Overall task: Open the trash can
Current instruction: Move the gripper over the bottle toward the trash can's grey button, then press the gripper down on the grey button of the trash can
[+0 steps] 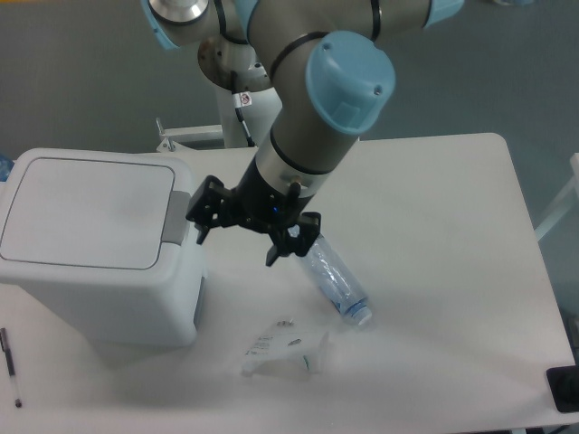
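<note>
Surface: white table point(452, 235) against a grey backdrop.
Bin: trash can point(90, 244) at the left, lid point(86, 210) flat and shut.
Gripper: gripper point(240, 233) spread wide, holding nothing, just right of the grey tab point(176, 217).
Clutter: bottle point(335, 285) lying mid-table.
Progress: nothing opened yet; pressing the tab remains.

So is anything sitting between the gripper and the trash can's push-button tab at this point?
Nothing visible does. The gripper, jaws open and empty, hangs just right of the trash can, close to its grey push-button tab. The clear bottle and the plastic wrapper lie on the far side, out of the path.
</note>
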### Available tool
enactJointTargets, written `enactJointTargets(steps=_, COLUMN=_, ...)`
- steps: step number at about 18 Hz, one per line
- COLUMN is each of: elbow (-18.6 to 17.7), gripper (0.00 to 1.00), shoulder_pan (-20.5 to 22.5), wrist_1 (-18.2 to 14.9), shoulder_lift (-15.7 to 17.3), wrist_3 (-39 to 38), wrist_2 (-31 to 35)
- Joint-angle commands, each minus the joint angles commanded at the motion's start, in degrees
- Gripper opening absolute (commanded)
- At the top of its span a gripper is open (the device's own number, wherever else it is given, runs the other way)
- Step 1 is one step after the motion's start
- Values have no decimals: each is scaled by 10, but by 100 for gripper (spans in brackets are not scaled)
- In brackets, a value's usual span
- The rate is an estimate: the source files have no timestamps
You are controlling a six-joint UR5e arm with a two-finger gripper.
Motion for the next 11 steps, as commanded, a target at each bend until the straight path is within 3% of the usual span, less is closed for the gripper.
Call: enactJointTargets(steps=11, elbow=-18, gripper=100, shoulder_pan=-2, wrist_1=-4, shoulder_lift=6, wrist_3=-5, wrist_2=-3)
